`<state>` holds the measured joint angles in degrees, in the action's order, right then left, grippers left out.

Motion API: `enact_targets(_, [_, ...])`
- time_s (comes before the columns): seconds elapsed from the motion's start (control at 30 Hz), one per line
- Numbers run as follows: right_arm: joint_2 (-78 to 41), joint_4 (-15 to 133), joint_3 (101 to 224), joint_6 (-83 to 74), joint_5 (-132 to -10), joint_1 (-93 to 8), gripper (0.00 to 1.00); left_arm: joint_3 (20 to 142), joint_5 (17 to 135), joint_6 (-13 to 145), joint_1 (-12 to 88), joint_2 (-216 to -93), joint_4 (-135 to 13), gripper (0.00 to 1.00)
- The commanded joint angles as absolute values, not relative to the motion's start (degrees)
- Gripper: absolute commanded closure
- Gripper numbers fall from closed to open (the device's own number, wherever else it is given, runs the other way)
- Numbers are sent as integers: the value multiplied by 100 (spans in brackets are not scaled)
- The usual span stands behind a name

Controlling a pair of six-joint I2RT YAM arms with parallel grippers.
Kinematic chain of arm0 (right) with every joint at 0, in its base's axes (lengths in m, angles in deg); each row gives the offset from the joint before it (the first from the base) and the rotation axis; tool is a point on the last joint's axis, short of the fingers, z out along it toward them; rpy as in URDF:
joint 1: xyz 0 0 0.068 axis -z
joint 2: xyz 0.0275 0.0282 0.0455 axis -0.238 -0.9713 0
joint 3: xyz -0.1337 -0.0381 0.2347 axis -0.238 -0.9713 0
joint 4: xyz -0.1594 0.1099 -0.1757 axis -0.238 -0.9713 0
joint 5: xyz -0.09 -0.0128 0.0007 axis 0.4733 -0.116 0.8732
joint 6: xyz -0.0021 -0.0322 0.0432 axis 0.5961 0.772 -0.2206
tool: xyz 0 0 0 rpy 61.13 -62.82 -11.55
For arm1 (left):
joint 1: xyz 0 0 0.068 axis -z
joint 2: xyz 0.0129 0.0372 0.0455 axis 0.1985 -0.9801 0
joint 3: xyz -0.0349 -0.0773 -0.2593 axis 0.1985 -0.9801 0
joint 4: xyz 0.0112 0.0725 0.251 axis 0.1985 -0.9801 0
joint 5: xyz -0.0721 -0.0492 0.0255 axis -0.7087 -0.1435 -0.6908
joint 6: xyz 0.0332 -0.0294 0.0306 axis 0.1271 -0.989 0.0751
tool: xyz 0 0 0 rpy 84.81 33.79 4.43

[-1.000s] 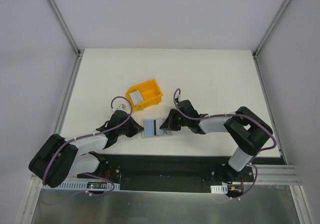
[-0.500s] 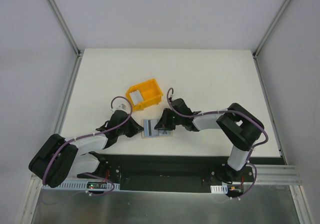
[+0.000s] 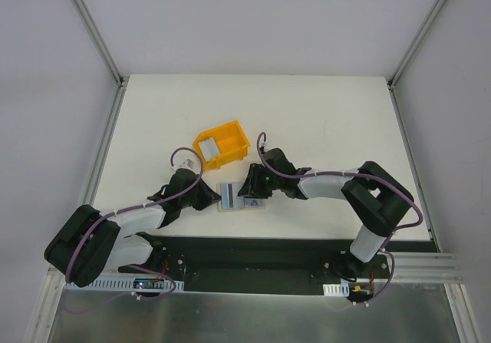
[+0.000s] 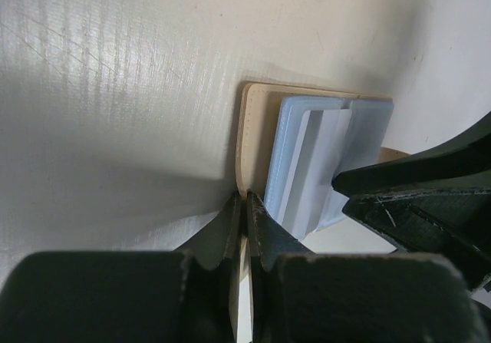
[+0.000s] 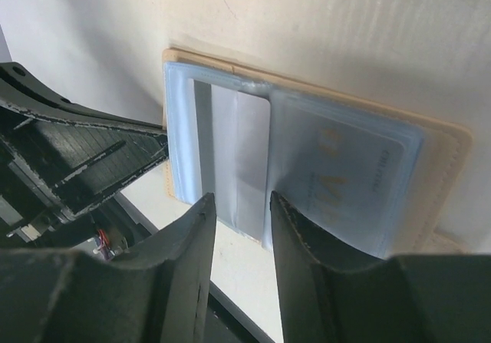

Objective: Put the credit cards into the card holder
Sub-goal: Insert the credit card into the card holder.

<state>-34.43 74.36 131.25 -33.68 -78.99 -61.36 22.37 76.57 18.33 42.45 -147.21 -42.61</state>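
The beige card holder (image 3: 230, 202) lies open on the white table between the two arms. Its pale blue clear sleeves (image 4: 322, 155) face up. A silvery credit card (image 5: 341, 178) with lettering lies on the sleeves, and another pale card (image 5: 239, 155) lies beside it. My left gripper (image 4: 247, 199) is shut on the holder's beige left edge (image 4: 252, 128). My right gripper (image 5: 242, 203) hovers open just over the holder's near edge (image 5: 454, 150), nothing between its fingers. In the top view the right gripper (image 3: 249, 189) covers the holder's right half.
A yellow plastic bin (image 3: 230, 136) stands just behind the holder, with a pale card (image 3: 210, 150) in it. The table's near edge and the black base rail (image 3: 253, 251) lie close in front of the holder.
The right gripper was shut a second ago and now stands open. It moved a little left over the holder. The left gripper has kept its hold.
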Motion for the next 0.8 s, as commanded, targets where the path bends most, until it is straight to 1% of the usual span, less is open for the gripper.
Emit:
enact_targets(0.0, [-3787, 7195, 13527, -3248, -8110, -6228, 62, 2199, 7622, 1868, 4203, -14799, -4398, 100])
enact_targets(0.33, [-4034, 7133, 14099, -2984, -8383, -6457, 68, 2208, 7604, 1859, 4203, -14826, -4372, 100])
enact_targets(0.5, [-3928, 7125, 14125, -2817, -8313, -6466, 79, 2190, 7595, 1859, 4212, -14800, -4372, 100])
enact_targets(0.6, [-3718, 6880, 14073, -2607, -7971, -6457, 85, 2181, 7621, 1860, 4203, -14773, -4381, 100])
enact_targets(0.63, [-3621, 6687, 14064, -2502, -7813, -6466, 86, 2172, 7613, 1868, 4203, -14738, -4372, 100])
enact_targets(0.67, [-3542, 6555, 14064, -2413, -7690, -6466, 86, 2172, 7621, 1868, 4203, -14712, -4389, 100])
enact_targets(0.77, [-3331, 6343, 14046, -2211, -7469, -6466, 70, 2172, 7639, 1903, 4203, -14554, -4424, 100])
